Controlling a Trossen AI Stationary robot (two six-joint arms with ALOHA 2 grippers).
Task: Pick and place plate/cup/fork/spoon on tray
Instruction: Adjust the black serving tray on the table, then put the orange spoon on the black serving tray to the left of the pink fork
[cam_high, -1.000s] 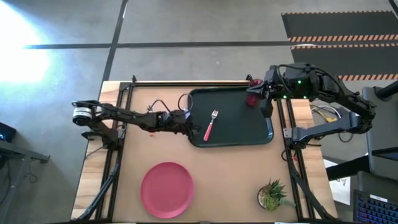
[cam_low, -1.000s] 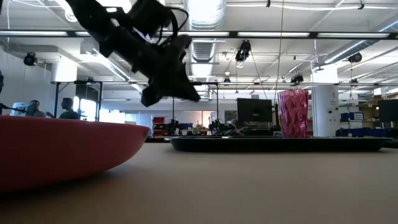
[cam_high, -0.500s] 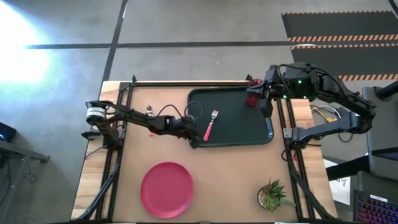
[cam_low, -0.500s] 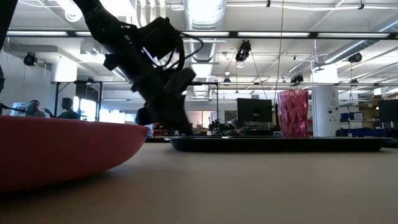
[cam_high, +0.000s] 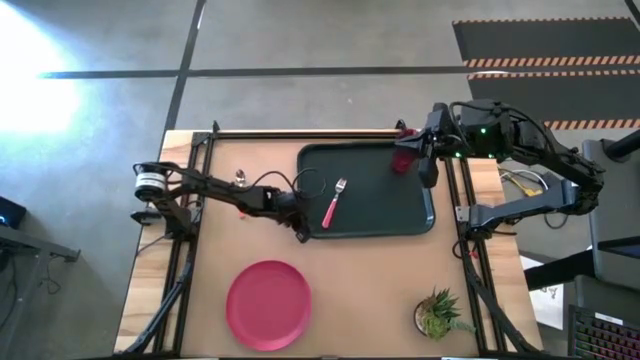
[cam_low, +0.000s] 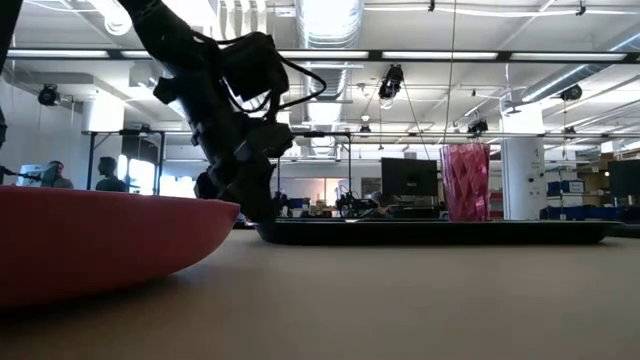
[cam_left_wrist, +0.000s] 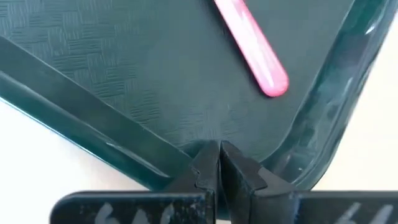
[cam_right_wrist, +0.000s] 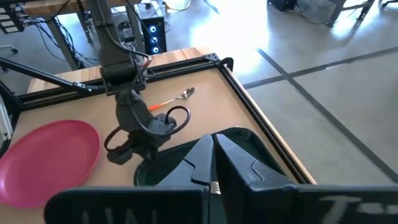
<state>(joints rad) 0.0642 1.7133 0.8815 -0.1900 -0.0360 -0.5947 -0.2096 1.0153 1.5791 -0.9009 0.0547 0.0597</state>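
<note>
Tray (cam_high: 385, 205): far middle of tabletop (cam_high: 360, 290). Holds fork (cam_high: 333, 201) near its left end and cup (cam_high: 401, 160) upright at its far right corner.
Plate (cam_high: 268, 304): near left of tabletop, well apart from tray.
Spoon (cam_high: 240, 180): far left, beside left arm.
Left tool (cam_high: 300, 233): clenched, empty, tips touching tray's near-left corner rim.
Right tool (cam_high: 428, 175): clenched, empty, over tray's right edge, just beside cup.
Plant (cam_high: 438, 315): near right corner.

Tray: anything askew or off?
Yes. The tray sits slightly skewed to the table edges, with the shut left end effector against its near-left corner. Fork and cup are on it; plate and spoon remain on the table.
</note>
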